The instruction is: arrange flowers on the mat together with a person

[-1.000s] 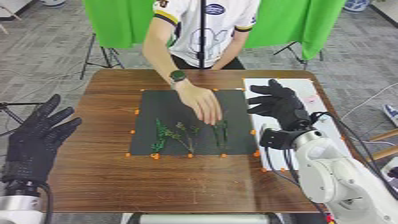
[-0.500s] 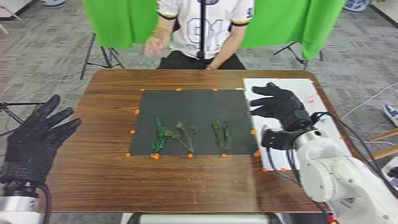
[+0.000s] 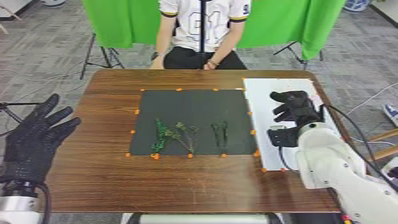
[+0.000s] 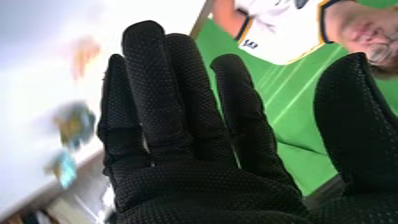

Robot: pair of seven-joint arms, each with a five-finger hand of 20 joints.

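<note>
Smooth green cloth [image 3: 302,25] hangs at the top of the frame, behind a brown, wood-grained table [image 3: 98,185]. Left of centre in the frame, on the lower half of a flat, dark, square mat [image 3: 195,107], lie a dense, bright green sprig [image 3: 160,136], a thin-stemmed branching sprig [image 3: 185,134] and slender green stems [image 3: 219,135] side by side. Small orange tabs edge the mat. Just right of it is a long white sheet [image 3: 258,90]; above this is the right hand [image 3: 291,105], in textured black fabric, fingers extended and thumb apart, empty. At far left, the left hand [image 3: 31,145] is spread wide, gloved alike, also empty.
</note>
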